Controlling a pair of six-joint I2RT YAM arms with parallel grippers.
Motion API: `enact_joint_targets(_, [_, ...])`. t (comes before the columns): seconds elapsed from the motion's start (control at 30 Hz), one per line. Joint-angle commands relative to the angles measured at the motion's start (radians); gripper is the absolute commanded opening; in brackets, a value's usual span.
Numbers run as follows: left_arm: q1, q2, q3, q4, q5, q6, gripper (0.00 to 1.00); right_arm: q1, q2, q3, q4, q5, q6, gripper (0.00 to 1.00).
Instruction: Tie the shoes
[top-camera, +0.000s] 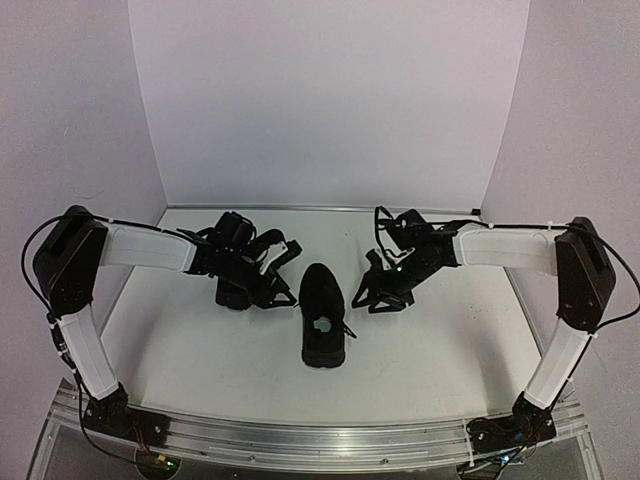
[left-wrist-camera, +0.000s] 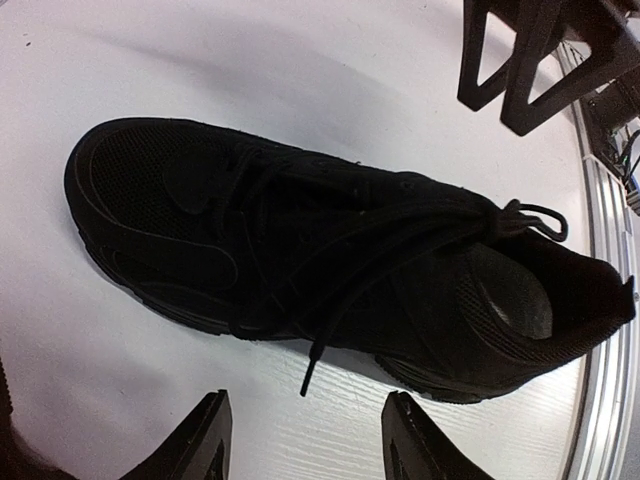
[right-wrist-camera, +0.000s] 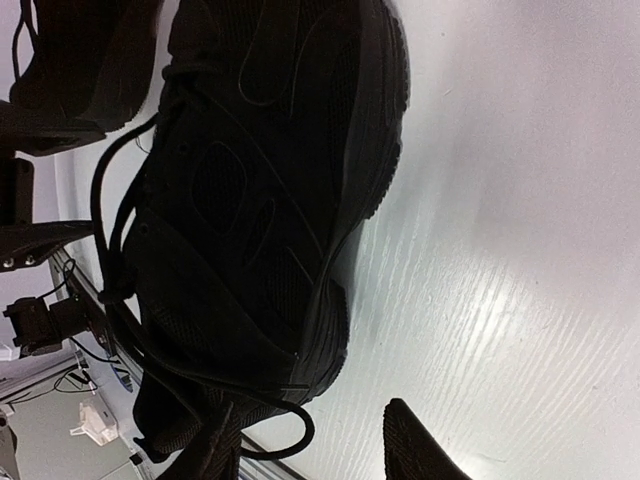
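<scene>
Top external view, left to right: the left hand (left-wrist-camera: 305, 405) hangs just left of the centre shoe (top-camera: 323, 315). Its two fingers are spread with nothing between them, so it is released and empty. A second shoe (right-wrist-camera: 90, 60) lies on the far side of the centre shoe from the right hand, beneath the left hand. Only part of it shows, so how it points cannot be told.

The centre shoe rests on the white bench (top-camera: 200, 350) between the two hands. Its long axis runs from the arm bases away toward the back wall, with the heel and the pale patch inside at the near end and the toe at the far end.

Its laces (left-wrist-camera: 380, 235) are untied and slack. One free tip (left-wrist-camera: 305, 383) trails off the shoe's left flank onto the bench, just in front of the left hand's fingers.

The right hand (top-camera: 372, 303) sits just right of the centre shoe, level with its toe half. Its fingers are parted too, and no lace can be seen caught in them.

The coming move likely turns on that loose tip. It lies on the left side of the centre shoe, so the left hand looks nearer to it and would reach across the shoe's long axis.

Count: two shoes, two hands, one free lace tip plainly visible.
</scene>
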Motion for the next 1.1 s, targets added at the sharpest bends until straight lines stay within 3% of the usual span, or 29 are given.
enact_joint_targets(0.0, [-0.004, 0.076, 0.094, -0.019, 0.034, 0.053, 0.54, -0.017, 0.004, 0.049, -0.018, -0.068, -0.059, 0.53])
enact_joint_targets(0.13, [-0.003, 0.105, 0.132, -0.032, 0.060, 0.065, 0.56, -0.010, -0.010, 0.057, -0.018, -0.143, -0.102, 0.61])
enact_joint_targets(0.23, [-0.004, 0.071, 0.119, 0.002, 0.071, 0.059, 0.57, 0.020, 0.000, 0.080, -0.017, -0.147, -0.118, 0.62])
enact_joint_targets(0.4, [-0.004, 0.036, 0.124, 0.011, 0.053, 0.069, 0.58, 0.051, 0.054, 0.094, -0.018, -0.121, -0.125, 0.60])
enact_joint_targets(0.83, [-0.003, 0.144, 0.257, -0.047, 0.079, 0.091, 0.56, 0.056, 0.135, 0.104, -0.041, -0.003, -0.121, 0.51])
enact_joint_targets(1.07, [-0.002, 0.124, 0.208, -0.068, 0.087, 0.102, 0.54, 0.049, 0.116, 0.158, -0.063, 0.080, -0.091, 0.49])
